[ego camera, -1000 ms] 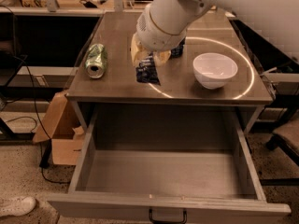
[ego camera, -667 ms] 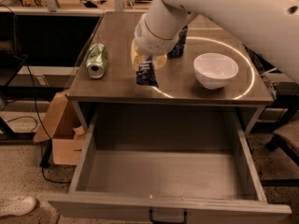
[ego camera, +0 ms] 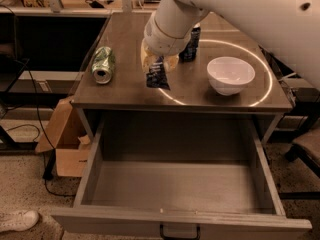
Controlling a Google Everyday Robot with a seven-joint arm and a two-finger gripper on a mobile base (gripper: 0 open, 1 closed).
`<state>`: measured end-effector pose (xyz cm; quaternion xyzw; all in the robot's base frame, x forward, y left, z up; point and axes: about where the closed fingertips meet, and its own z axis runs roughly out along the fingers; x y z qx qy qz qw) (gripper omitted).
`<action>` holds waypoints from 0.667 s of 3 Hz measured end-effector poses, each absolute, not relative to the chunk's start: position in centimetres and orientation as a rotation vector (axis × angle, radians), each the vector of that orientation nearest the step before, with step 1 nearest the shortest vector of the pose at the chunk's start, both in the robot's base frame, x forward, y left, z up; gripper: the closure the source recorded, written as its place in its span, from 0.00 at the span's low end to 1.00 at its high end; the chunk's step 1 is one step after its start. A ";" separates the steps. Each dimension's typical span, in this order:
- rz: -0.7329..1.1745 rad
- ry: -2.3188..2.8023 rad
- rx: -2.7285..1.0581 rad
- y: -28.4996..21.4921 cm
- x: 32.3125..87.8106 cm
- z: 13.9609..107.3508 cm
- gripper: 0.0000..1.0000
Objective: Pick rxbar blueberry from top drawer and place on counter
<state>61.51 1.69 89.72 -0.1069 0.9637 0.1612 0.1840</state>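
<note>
My gripper (ego camera: 159,63) seems clamped on the rxbar blueberry (ego camera: 157,78), which hangs lengthwise straight below, lower end near the counter (ego camera: 125,90).

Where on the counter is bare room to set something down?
Free: grey-brown counter front strip between the tipped green can and white bowl, plus the back left corner. Crowded: centre, where the gripper is at the navy-wrapped snack bar, dark can behind.
</note>
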 end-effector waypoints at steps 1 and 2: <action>0.410 2.741 -0.275 1.3 63.8 89.5 1.00; 0.382 2.760 -0.264 1.3 64.8 88.9 1.00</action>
